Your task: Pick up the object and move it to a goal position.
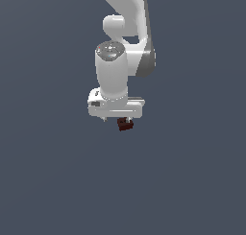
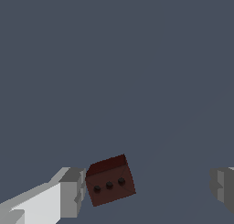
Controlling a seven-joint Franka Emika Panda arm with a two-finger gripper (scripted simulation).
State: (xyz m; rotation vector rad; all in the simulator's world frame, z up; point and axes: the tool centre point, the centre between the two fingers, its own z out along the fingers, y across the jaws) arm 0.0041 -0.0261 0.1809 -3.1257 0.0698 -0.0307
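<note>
The object [image 2: 109,179] is a small dark maroon block with three small dark round marks on one face. In the wrist view it lies between my fingers, right beside one grey fingertip [image 2: 71,191] and far from the other fingertip [image 2: 223,186]. My gripper [image 2: 146,189] is open wide and holds nothing. In the exterior view the block [image 1: 126,125] shows just under the white hand, with the gripper [image 1: 122,120] still above it. The fingers are mostly hidden there. I cannot tell if the near fingertip touches the block. No goal marker shows.
A plain dark grey-blue surface [image 1: 192,181] fills both views. The white arm [image 1: 120,37] rises above the hand in the exterior view.
</note>
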